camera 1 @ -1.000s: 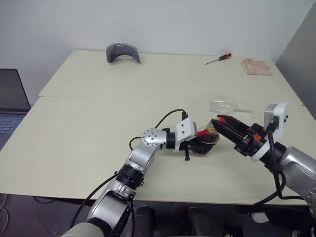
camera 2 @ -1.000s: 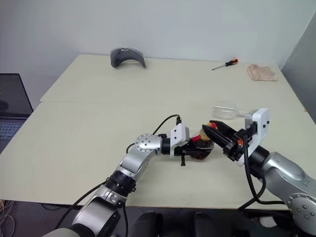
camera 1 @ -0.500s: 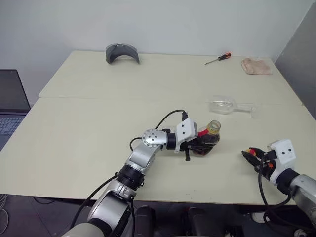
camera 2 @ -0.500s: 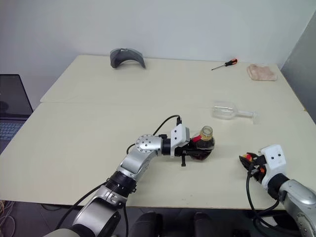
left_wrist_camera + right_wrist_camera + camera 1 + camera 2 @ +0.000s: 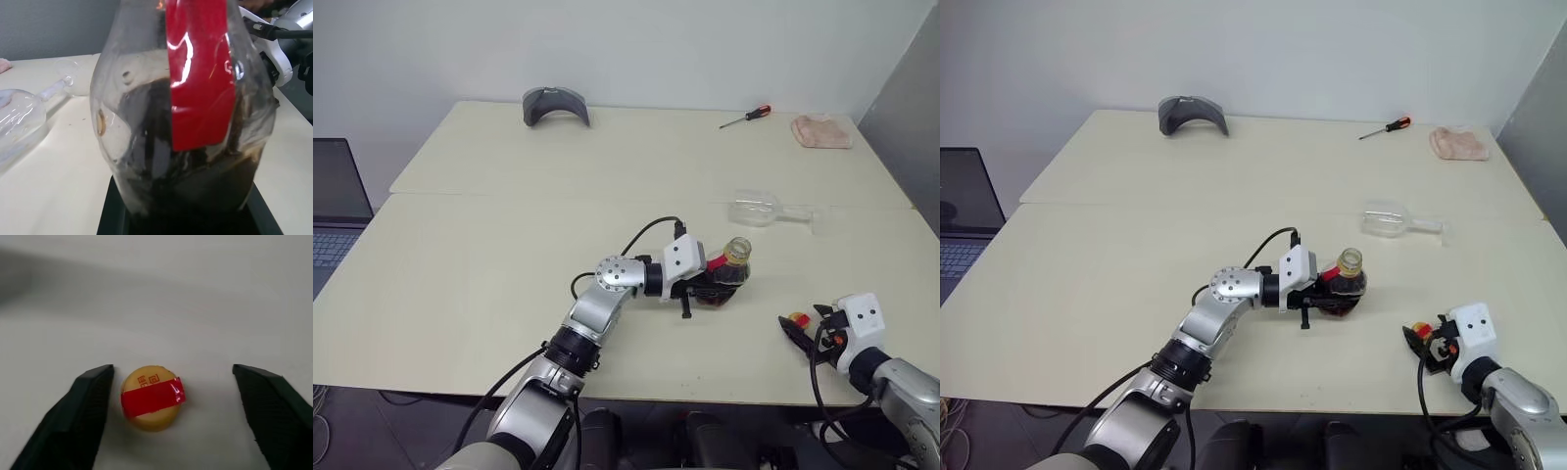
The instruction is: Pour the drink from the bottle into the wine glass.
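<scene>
The bottle point(image 5: 728, 276) stands upright near the table's middle, its neck uncapped, with a red strap point(image 5: 200, 88) down its side. The dark drink point(image 5: 186, 181) fills its lower part. My left gripper point(image 5: 705, 290) is shut on the bottle's body from the side. The wine glass point(image 5: 766, 210) lies on its side beyond the bottle, empty. My right gripper point(image 5: 172, 369) is low near the table's front right edge, open. The yellow cap point(image 5: 152, 397) with red tape rests on the table between its fingers, touching neither.
A screwdriver point(image 5: 746, 117) and a beige cloth point(image 5: 822, 131) lie at the far right. A grey curved object point(image 5: 555, 104) sits at the far edge. A laptop point(image 5: 337, 204) is off the table's left. The front table edge point(image 5: 724, 399) runs close to my right gripper.
My right gripper left the bottle's neck carrying the cap, dropped to the front right of the table and opened, leaving the cap there. The bottle and left gripper stayed put.
</scene>
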